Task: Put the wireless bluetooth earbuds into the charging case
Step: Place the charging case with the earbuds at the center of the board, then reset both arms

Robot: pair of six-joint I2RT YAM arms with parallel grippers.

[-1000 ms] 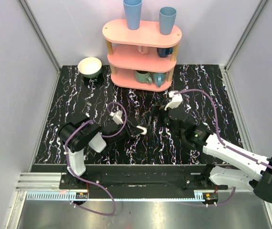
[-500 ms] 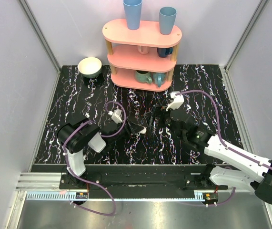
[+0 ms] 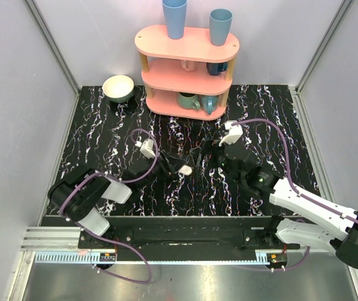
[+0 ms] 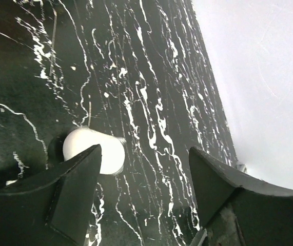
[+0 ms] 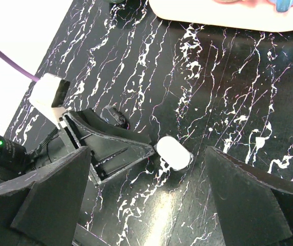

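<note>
The charging case (image 3: 185,169), a small white closed oval, lies on the black marbled table between the two arms. My left gripper (image 3: 168,166) is open just left of it. In the left wrist view the case (image 4: 92,150) sits beside the tip of the left finger (image 4: 77,179), outside the open gap of the gripper (image 4: 145,154). My right gripper (image 3: 204,152) hovers open above and to the right. In the right wrist view the case (image 5: 173,152) lies below the wide gap of the right gripper (image 5: 146,154), touching the tip of the left gripper's fingers (image 5: 116,148). The earbuds are out of view.
A pink three-tier shelf (image 3: 188,44) stands at the back with two blue cups (image 3: 174,17) on top and mugs on its lower tiers. A pale bowl (image 3: 118,88) sits at the back left. Light walls close in both sides of the table.
My left gripper has opened and let go of the case, which now lies on the table. The left arm has drawn back to the left. The right arm has barely moved.
</note>
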